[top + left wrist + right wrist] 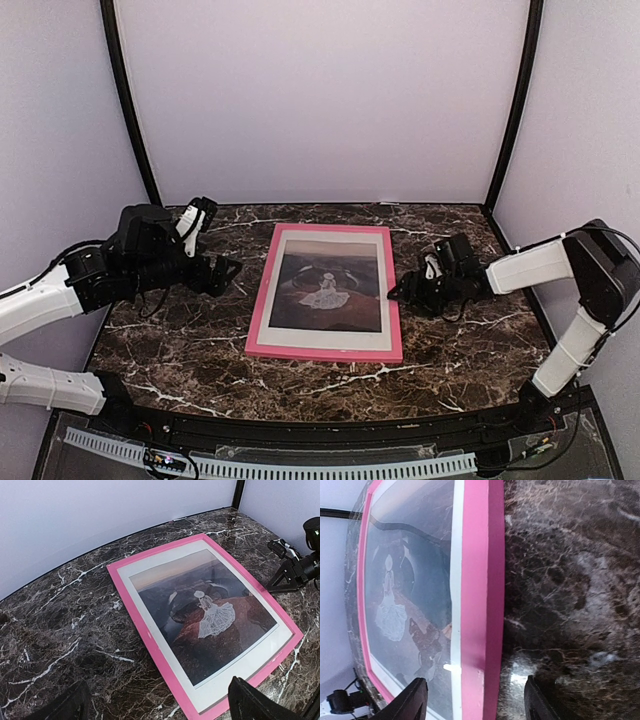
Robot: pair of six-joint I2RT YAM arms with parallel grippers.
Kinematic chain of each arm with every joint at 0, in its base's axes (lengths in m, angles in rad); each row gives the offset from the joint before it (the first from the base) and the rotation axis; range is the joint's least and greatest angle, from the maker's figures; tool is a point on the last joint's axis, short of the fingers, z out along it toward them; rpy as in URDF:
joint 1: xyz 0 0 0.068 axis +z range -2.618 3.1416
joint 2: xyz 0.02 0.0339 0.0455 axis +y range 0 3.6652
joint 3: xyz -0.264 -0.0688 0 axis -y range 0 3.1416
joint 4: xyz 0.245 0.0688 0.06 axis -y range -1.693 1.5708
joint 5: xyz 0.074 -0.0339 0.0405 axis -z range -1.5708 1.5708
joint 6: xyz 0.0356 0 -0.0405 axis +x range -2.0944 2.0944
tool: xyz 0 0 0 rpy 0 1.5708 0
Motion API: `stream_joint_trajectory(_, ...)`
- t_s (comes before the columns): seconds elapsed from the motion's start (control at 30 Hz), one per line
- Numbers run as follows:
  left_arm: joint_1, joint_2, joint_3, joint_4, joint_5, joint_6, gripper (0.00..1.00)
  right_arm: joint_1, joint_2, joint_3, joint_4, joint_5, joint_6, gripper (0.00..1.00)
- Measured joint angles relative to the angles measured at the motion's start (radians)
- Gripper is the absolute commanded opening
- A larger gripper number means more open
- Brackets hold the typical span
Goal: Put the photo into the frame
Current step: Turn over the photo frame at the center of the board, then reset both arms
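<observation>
marble table (180, 350) carries the frame (320, 352), lying flat, pink face up, with the photo (330, 290) seated inside it, white border showing all round. left gripper (230, 270) sits off the frame's left edge, clear of it, jaws spread wide and empty. right gripper (398, 291) sits at the frame's right edge, fingers (415, 700) parted either side of the pink rim, gripping nothing.

My left gripper (157, 707) hung wide open above the dark marble table (60, 620), one black finger showing at each lower corner. Before me the frame (160, 553) lay pink face up, the photo (210, 615) inside its border. The right gripper (280, 577) sat just beside its far edge.
</observation>
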Motion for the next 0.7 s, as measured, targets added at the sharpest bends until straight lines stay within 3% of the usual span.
stream_joint_trajectory(0.33,0.000,-0.076,-0.061,-0.003,-0.118,-0.045,0.99,0.000,-0.066,0.131,-0.304,0.195,-0.223,0.98)
stream_joint_trajectory(0.7,0.000,-0.156,-0.122,0.000,-0.357,-0.158,0.99,0.000,-0.068,0.246,-0.496,0.352,-0.388,0.99)
